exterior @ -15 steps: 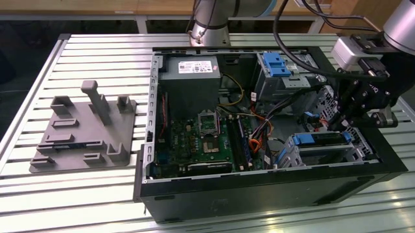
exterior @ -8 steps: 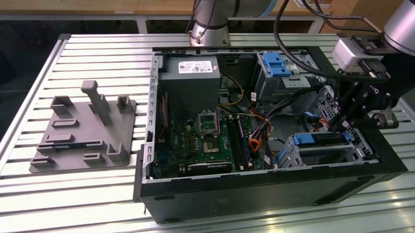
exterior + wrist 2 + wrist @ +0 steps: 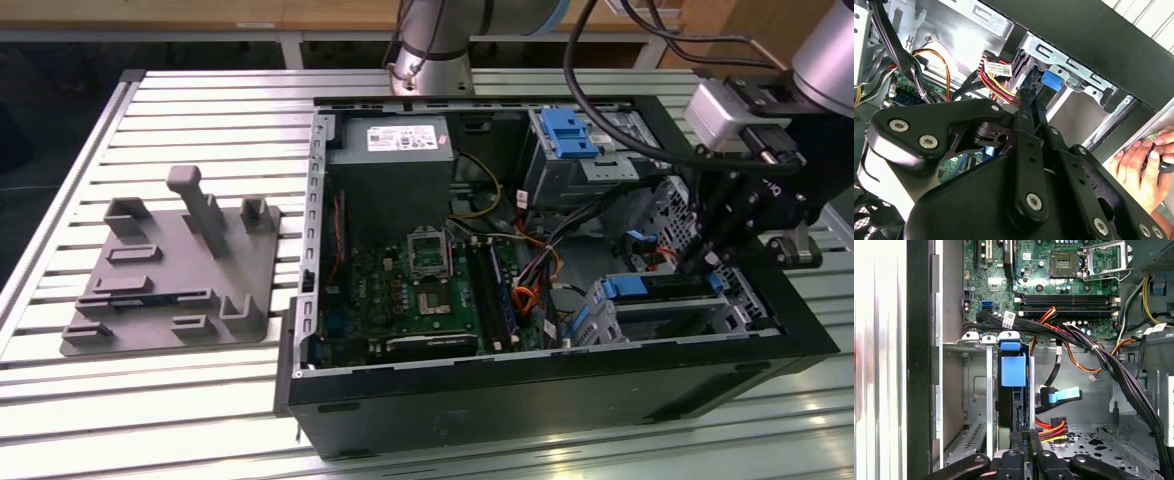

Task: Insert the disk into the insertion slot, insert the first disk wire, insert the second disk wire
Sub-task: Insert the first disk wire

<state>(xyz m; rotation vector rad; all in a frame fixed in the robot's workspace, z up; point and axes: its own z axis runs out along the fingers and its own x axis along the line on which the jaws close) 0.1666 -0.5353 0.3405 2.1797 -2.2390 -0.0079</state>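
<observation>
Blue-framed disk (image 3: pixel 1013 371) sits in the slot (image 3: pixel 667 318) on the exterior view's right, my gripper (image 3: pixel 1026 436) at its end; whether the jaws pinch it I can't tell.

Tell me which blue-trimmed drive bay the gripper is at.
The low perforated cage at the exterior view's lower right, with the blue-framed disk in it. The taller bay with the blue latch stands apart from the gripper.

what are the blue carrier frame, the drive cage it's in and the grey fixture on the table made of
Blue carrier frame: likely moulded plastic, bright uniform blue with a smooth, slightly glossy face.
Insertion slot: thin sheet metal, bare silver, with punched cut-outs and folded tabs.
Grey fixture: probably plastic, matte even grey with blocky posts; the look leaves it open.
</observation>
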